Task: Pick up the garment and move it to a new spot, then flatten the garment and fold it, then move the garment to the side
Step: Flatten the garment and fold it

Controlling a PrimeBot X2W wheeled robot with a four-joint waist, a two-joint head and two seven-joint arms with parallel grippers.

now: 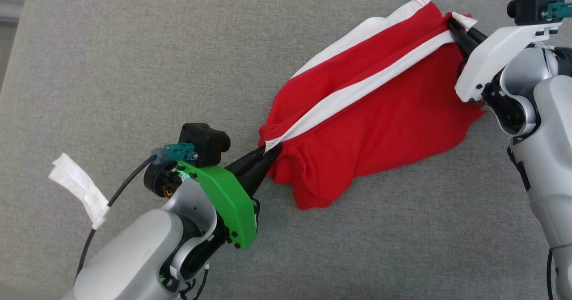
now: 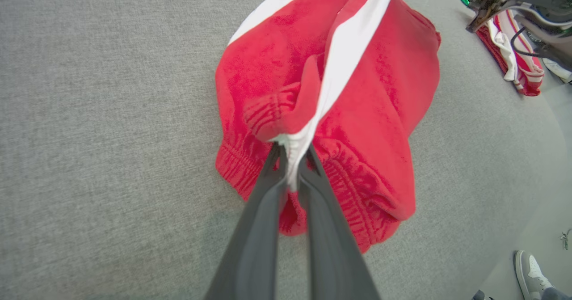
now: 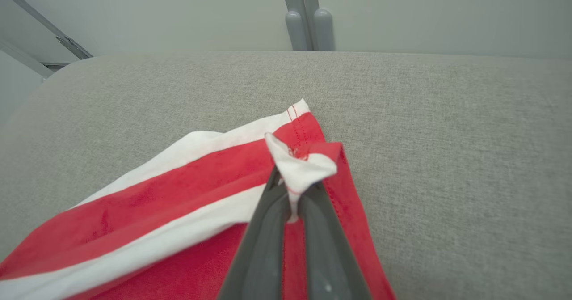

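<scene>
The garment (image 1: 371, 130) is a pair of red shorts with white side stripes, stretched diagonally over the grey cushion (image 1: 134, 67). My left gripper (image 1: 270, 153) is shut on the elastic waistband end at the white stripe; the left wrist view has the garment (image 2: 380, 94) pinched between my left gripper's (image 2: 292, 154) dark fingers. At the far upper right, my right gripper (image 1: 452, 23) is shut on the hem corner. In the right wrist view the white hem of the garment (image 3: 187, 188) bunches out of my right gripper (image 3: 292, 181). Between the two grips the cloth is pulled taut.
A white strip of tape (image 1: 78, 186) hangs on my left arm's cable. Another red and white cloth (image 2: 518, 67) lies past the cushion's edge, and a person's shoe (image 2: 529, 273) stands on the floor. A grey post (image 3: 308, 14) rises behind the cushion.
</scene>
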